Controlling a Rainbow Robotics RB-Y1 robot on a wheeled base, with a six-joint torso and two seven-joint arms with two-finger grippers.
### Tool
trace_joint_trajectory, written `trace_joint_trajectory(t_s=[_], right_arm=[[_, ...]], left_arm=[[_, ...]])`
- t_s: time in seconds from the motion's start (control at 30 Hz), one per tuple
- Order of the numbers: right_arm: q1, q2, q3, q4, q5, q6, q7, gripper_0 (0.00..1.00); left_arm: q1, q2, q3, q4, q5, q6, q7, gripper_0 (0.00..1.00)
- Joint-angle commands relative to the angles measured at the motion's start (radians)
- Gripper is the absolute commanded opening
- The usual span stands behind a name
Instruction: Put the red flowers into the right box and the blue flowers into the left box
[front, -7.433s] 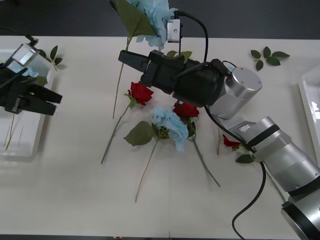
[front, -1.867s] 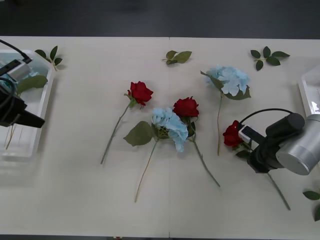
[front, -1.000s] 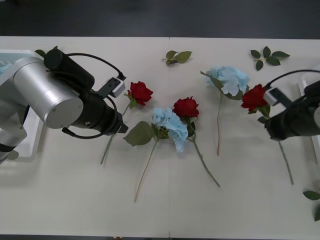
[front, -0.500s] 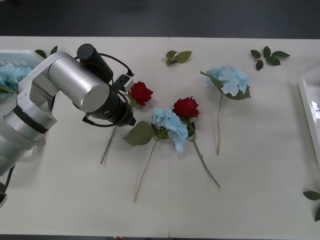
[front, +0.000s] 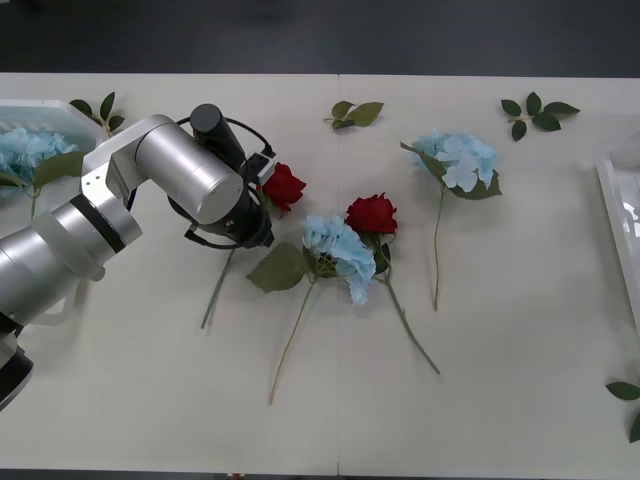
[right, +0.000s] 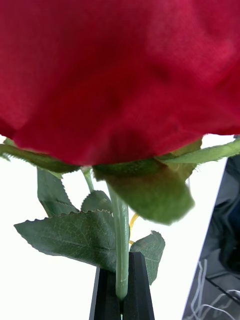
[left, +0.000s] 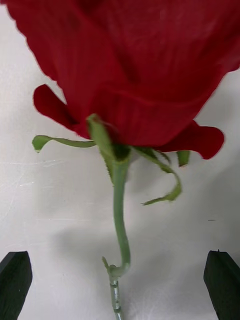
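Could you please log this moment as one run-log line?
left gripper: open, straddling a red rose stem on table | right gripper: shut on another red rose stem | left box: holds blue hydrangea

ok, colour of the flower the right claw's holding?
Deep red rose on a green stem, pinched in the right claw; right wrist view shows it best.

The table (front: 330, 420) is seen from above in the front view, which faces forward and down and takes in part of its width, from the left box (front: 25, 108) to the right box (front: 612, 190). The left wrist view is taken from very near, along the open fingers (left: 14, 290), toward a red rose (left: 135, 75) lying on the table; the same rose (front: 283, 186) is shared with the front view. The right wrist view is set just as close behind another red bloom (right: 120, 75), whose stem (right: 121, 235) is pinched between the black fingertips (right: 137, 295).
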Motion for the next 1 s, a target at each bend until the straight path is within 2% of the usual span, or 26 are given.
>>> trace_joint_trajectory(t_s=[0.03,0.3,0.37,0.4,0.43,0.47,0.5,0.57,0.67,0.8,1.0], right_arm=[[-0.008,0.028,-0.017,0.059,0.049,-0.041,-0.011,0.0],[-0.014,0.067,-0.016,0.157,0.101,-0.116,-0.008,0.0],[-0.016,0.071,-0.016,0.174,0.103,-0.132,-0.006,0.0],[-0.014,0.073,-0.016,0.18,0.101,-0.141,-0.005,0.0],[-0.014,0.074,-0.016,0.188,0.101,-0.147,-0.003,0.0],[-0.014,0.073,-0.016,0.191,0.103,-0.153,-0.002,0.08],[-0.014,0.074,-0.016,0.193,0.101,-0.156,-0.002,0.18],[-0.014,0.073,-0.016,0.206,0.101,-0.172,0.0,0.53],[-0.014,0.076,-0.016,0.22,0.101,-0.193,0.001,0.8],[-0.016,0.076,-0.016,0.222,0.096,-0.198,0.009,0.89],[-0.016,0.064,-0.016,0.183,-0.019,-0.181,0.038,0.99]], left_arm=[[-0.045,-0.032,0.026,0.054,0.005,-0.014,-0.025,1.0],[-0.085,-0.063,-0.035,0.155,-0.002,-0.086,-0.027,1.0],[-0.085,-0.063,-0.035,0.155,-0.002,-0.086,-0.025,0.86],[-0.085,-0.063,-0.035,0.155,-0.002,-0.086,-0.027,0.62],[-0.085,-0.063,-0.035,0.155,-0.002,-0.084,-0.028,0.27],[-0.085,-0.063,-0.035,0.155,-0.003,-0.086,-0.032,0.0],[-0.086,-0.063,-0.035,0.155,-0.002,-0.084,-0.033,0.0],[-0.088,-0.063,-0.035,0.152,-0.003,-0.083,-0.039,0.0],[-0.088,-0.058,-0.035,0.143,-0.003,-0.083,-0.041,0.0],[-0.088,-0.043,-0.029,0.109,-0.003,-0.07,-0.044,0.0],[-0.085,0.003,0.027,-0.023,0.0,0.022,-0.076,0.0]])
